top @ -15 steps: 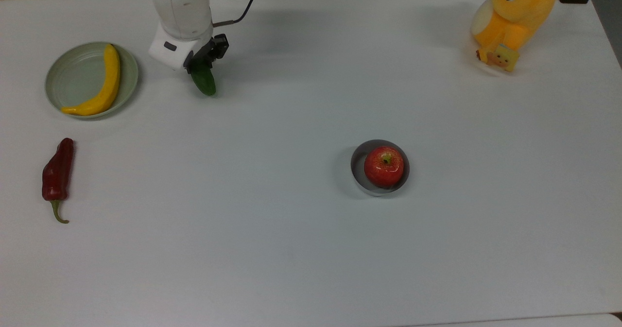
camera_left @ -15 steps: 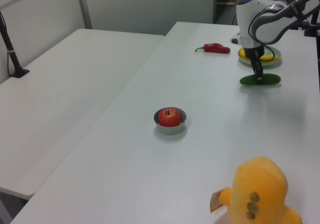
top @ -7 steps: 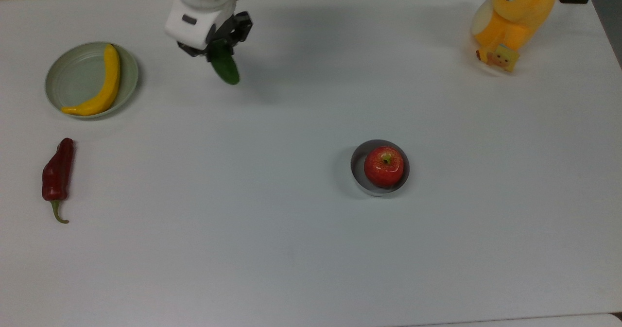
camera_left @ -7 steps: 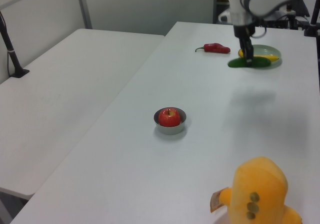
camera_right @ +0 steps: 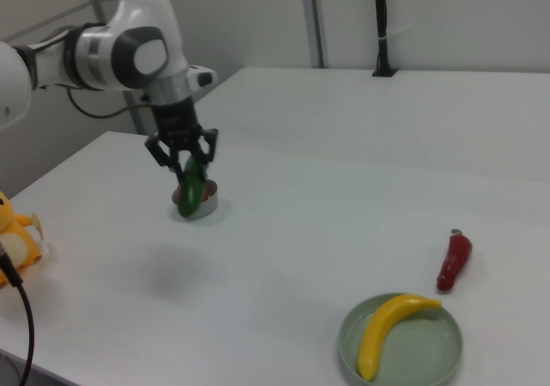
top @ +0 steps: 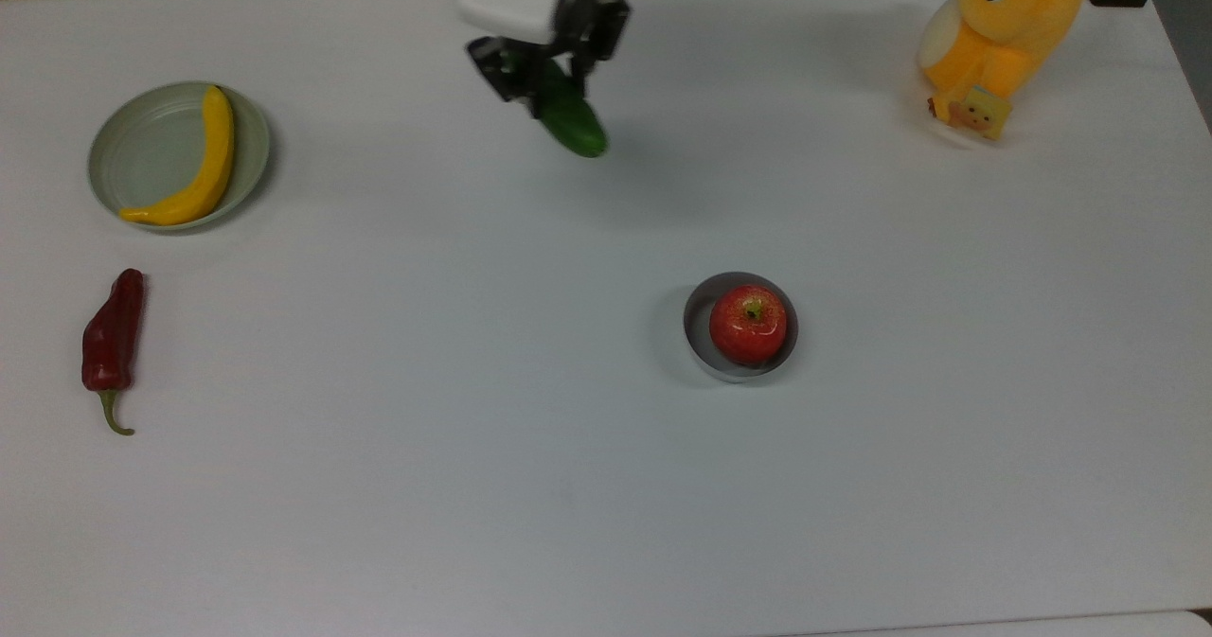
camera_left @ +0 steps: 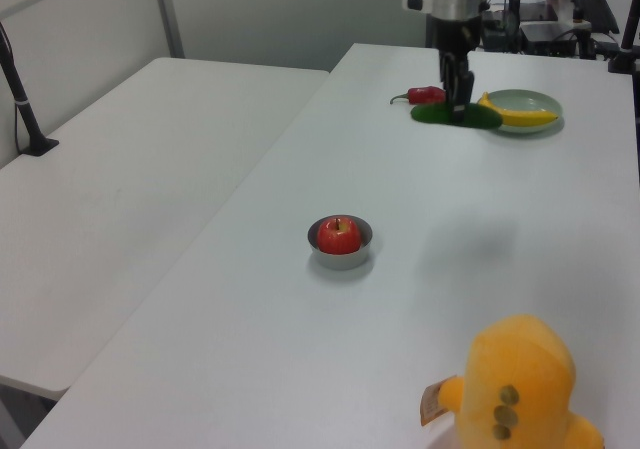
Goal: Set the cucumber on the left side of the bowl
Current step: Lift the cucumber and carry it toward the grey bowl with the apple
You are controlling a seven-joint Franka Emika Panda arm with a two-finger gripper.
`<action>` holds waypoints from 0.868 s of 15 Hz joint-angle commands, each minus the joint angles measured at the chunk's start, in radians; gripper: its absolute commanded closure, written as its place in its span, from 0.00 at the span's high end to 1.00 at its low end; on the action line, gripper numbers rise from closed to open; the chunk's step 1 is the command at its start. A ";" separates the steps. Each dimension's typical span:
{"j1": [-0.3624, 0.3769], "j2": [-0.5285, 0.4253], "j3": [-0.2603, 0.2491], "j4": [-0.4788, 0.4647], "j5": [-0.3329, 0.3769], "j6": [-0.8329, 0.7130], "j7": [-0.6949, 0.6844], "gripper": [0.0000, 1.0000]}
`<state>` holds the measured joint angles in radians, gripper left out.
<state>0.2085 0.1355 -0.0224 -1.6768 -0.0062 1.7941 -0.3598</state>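
Note:
My gripper [top: 546,80] is shut on the dark green cucumber [top: 571,118] and holds it in the air above the far part of the white table. The cucumber [camera_left: 456,116] hangs level below the fingers in the left view, and it slants downward in the right view, where the gripper [camera_right: 188,162] grips its upper part. The small grey bowl [top: 696,313] stands mid-table with a red apple [top: 748,323] inside, well to the top view's lower right of the gripper. In the right view the cucumber [camera_right: 191,190] covers part of the bowl [camera_right: 210,204].
A pale green plate [top: 142,150] with a yellow banana [top: 199,168] sits at the top view's left. A dark red chili pepper [top: 112,332] lies below it. An orange plush toy [top: 1004,31] stands at the top view's far right corner.
The gripper has carried the cucumber to the top view's right, away from the plate, and lifted it higher off the table. The bowl and apple have not moved.

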 commanded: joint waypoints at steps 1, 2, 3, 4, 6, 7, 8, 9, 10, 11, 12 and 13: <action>0.014 0.097 0.082 0.120 0.014 0.005 0.103 0.21; 0.017 0.114 0.105 0.124 0.012 0.051 0.128 0.21; 0.023 0.133 0.128 0.124 0.011 0.106 0.166 0.21; 0.040 0.156 0.145 0.124 0.006 0.166 0.211 0.21; 0.069 0.193 0.148 0.123 0.000 0.266 0.293 0.21; 0.083 0.214 0.150 0.123 0.000 0.309 0.317 0.21; 0.092 0.236 0.150 0.123 0.000 0.350 0.332 0.21; 0.098 0.254 0.150 0.121 -0.001 0.401 0.347 0.21; 0.107 0.277 0.151 0.120 -0.001 0.457 0.363 0.21; 0.117 0.301 0.153 0.120 -0.003 0.512 0.381 0.21; 0.126 0.318 0.153 0.120 -0.006 0.551 0.402 0.21; 0.138 0.337 0.153 0.118 -0.012 0.577 0.413 0.21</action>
<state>0.3148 0.4100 0.1328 -1.5848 -0.0063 2.2843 -0.0056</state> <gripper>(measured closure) 0.546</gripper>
